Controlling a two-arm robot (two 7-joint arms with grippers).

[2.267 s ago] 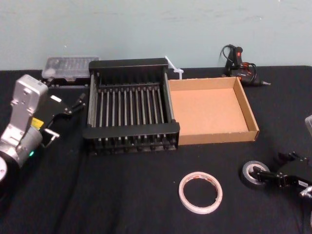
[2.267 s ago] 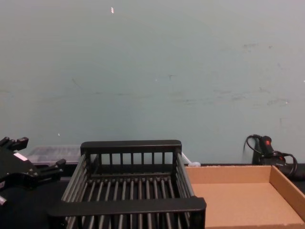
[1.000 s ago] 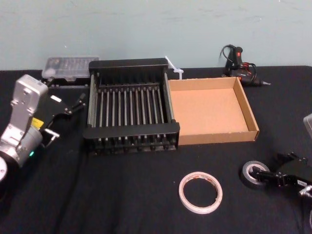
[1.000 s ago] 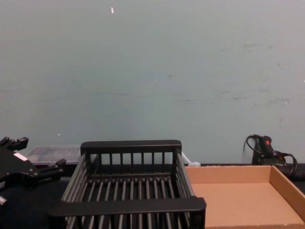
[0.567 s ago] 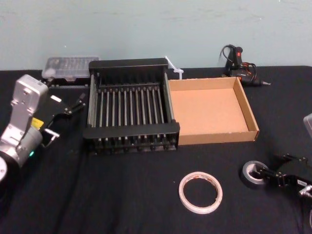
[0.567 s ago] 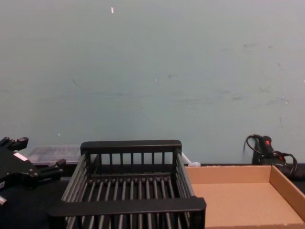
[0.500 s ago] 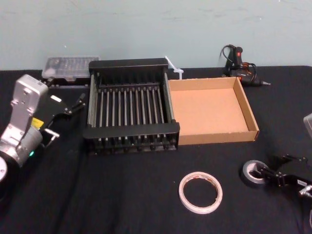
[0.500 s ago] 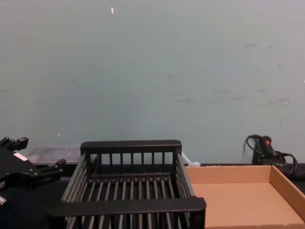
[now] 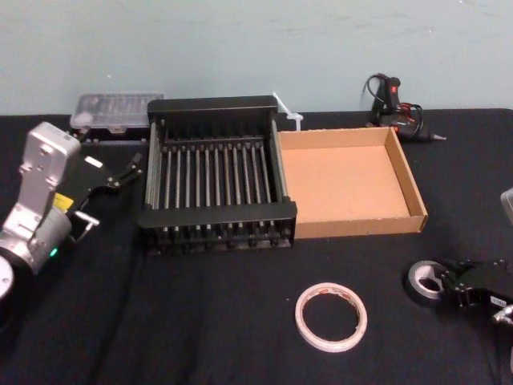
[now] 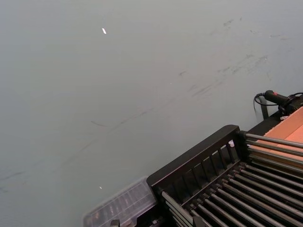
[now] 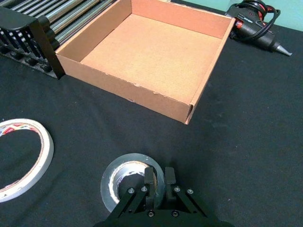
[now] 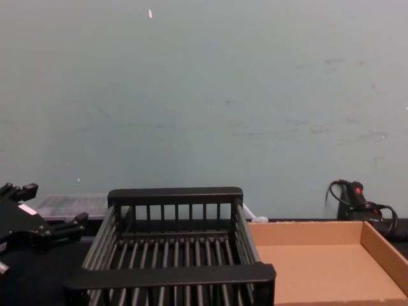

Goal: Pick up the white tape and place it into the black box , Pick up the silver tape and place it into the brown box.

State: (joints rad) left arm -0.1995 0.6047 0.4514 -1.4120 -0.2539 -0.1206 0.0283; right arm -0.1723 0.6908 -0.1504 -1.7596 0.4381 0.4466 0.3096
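Black box (image 9: 216, 212): slatted bottom, railed sides, upright at the far side of the worktop (image 9: 200, 321). Brown box (image 9: 357, 227): shallow cardboard tray, butted against its right side. White tape (image 9: 331, 346): large thin ring, red print on the core, lying flat on the near side, apart from both boxes. Silver tape (image 9: 412, 282): small thick dark grey roll, pale centre, lying flat to the right of the white tape, right pincer (image 11: 160, 176) clamped on its wall.

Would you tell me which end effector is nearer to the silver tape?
Right. The right end effector is clamped on the wall of the silver tape; the left end effector hangs open far off, to the left of the black box.
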